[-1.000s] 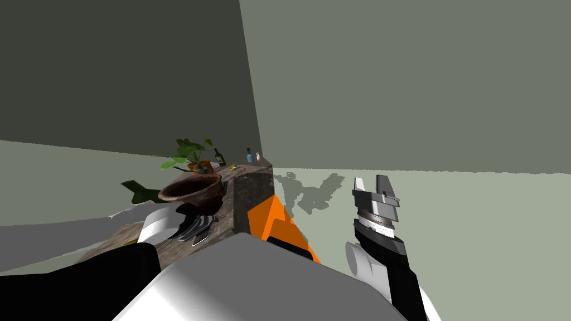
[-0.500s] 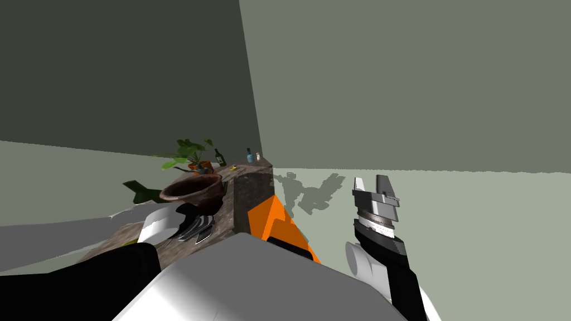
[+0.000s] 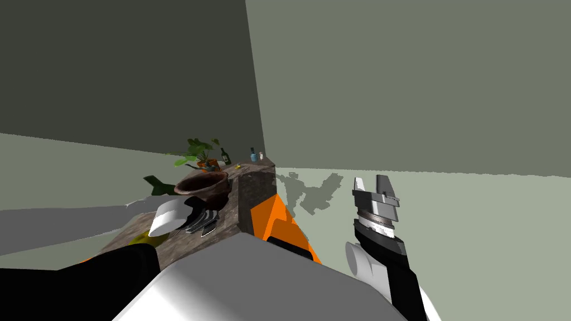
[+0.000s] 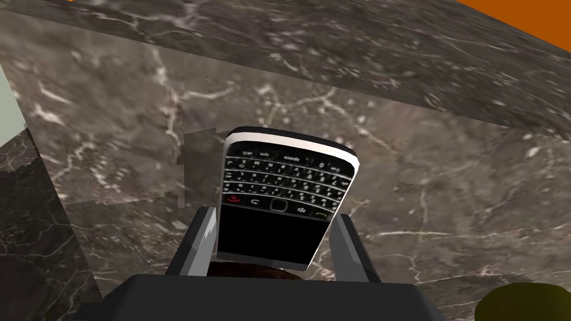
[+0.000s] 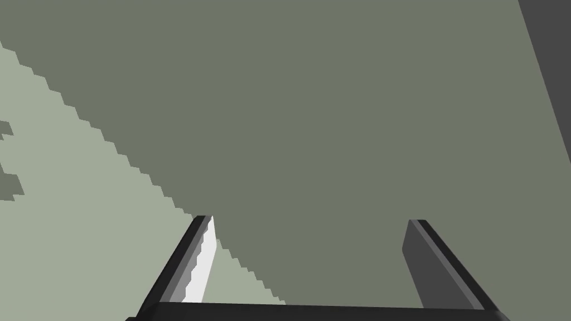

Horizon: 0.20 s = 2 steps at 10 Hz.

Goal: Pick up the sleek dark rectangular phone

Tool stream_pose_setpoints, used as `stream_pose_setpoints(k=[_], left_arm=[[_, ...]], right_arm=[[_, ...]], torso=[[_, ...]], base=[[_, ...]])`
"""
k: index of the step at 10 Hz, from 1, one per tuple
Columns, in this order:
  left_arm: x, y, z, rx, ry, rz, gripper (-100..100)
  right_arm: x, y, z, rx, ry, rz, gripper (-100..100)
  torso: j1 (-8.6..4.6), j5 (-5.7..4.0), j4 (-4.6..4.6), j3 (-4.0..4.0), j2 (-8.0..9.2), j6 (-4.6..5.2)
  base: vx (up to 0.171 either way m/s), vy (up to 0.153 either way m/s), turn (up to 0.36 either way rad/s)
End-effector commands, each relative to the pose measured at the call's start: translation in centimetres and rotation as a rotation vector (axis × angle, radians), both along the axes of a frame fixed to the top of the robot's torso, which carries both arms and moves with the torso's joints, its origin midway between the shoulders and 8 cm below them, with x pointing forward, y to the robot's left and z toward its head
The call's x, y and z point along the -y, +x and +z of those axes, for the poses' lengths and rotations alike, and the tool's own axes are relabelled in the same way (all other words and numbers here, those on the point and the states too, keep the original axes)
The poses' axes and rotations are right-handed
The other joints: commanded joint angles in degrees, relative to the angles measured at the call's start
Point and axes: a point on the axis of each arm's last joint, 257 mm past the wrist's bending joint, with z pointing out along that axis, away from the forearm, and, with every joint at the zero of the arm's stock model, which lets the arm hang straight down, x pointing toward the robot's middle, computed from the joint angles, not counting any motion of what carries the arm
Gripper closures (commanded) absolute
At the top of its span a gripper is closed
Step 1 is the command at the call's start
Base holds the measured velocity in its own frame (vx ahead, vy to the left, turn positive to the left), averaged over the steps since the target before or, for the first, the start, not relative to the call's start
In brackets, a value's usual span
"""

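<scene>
the phone (image 4: 281,200), dark with a pale rim and a small keyboard, sits between the fingers of the left tool (image 4: 273,214), which are closed narrow on its long edges at the screen end, with the keyboard end sticking out over the brown marbled worktop (image 4: 446,167). it looks stiff, light and smooth-sided, so probably slippery, and a hold nearer its middle would seem safer. a dark brown bowl (image 3: 203,186) stands near that tool, its contents hidden, and the right tool (image 5: 309,220) hangs wide open off to the side of the worktop.
</scene>
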Motion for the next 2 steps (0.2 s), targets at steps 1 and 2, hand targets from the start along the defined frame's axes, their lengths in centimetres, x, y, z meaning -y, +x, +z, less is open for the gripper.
stream_pose_setpoints(k=[1, 2], left_arm=[[0.00, 0.00, 0.00, 0.000, 0.000, 0.000, 100], [0.02, 0.08, 0.05, -0.001, 0.000, 0.000, 0]], right_arm=[[0.00, 0.00, 0.00, 0.000, 0.000, 0.000, 0], [0.00, 0.00, 0.00, 0.000, 0.000, 0.000, 0]], torso=[[0.00, 0.00, 0.00, 0.00, 0.00, 0.00], [0.00, 0.02, -0.01, -0.02, -0.04, -0.01]], base=[[-0.014, 0.004, 0.005], [0.000, 0.000, 0.000]])
